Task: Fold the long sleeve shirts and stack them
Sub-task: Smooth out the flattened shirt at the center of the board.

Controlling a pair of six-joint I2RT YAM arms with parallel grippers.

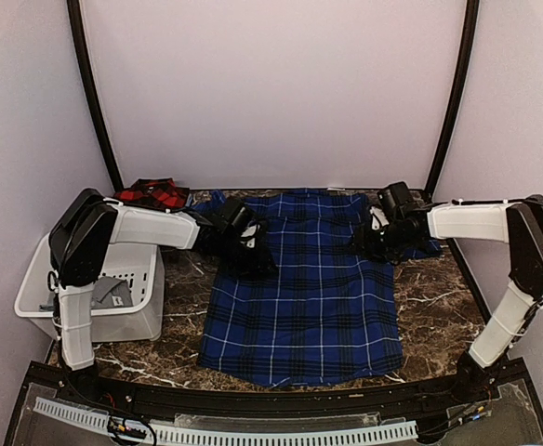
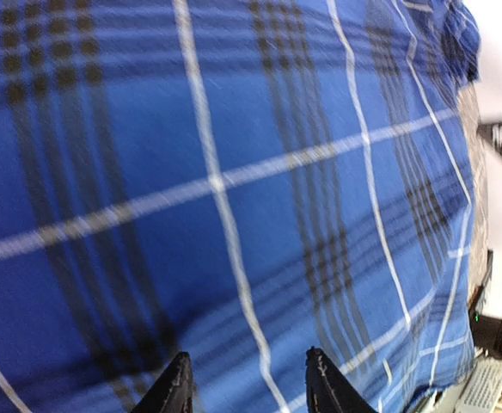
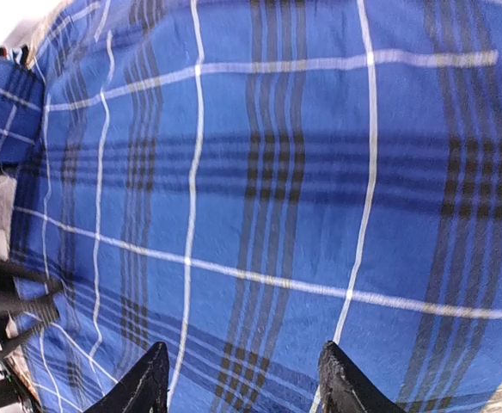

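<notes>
Close up, parted fingertips of left hand point(image 2: 249, 379) and right hand point(image 3: 244, 374), gripping nothing, low over blue shirt point(image 1: 299, 297) spread flat on surface point(image 1: 430, 290). Looks soft, light, limp; likely sags when lifted. Best pinched at side edges near shoulders. Red shirt point(image 1: 152, 193) bunched far left.

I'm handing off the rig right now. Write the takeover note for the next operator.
Left gripper: open, empty, at the blue shirt's left edge.
Right gripper: open, empty, at its right edge.
The blue shirt is spread flat in the middle. The red shirt is bunched at the far left.
Done: blue shirt laid out.
Left: fold blue, fold red, stack them.
</notes>
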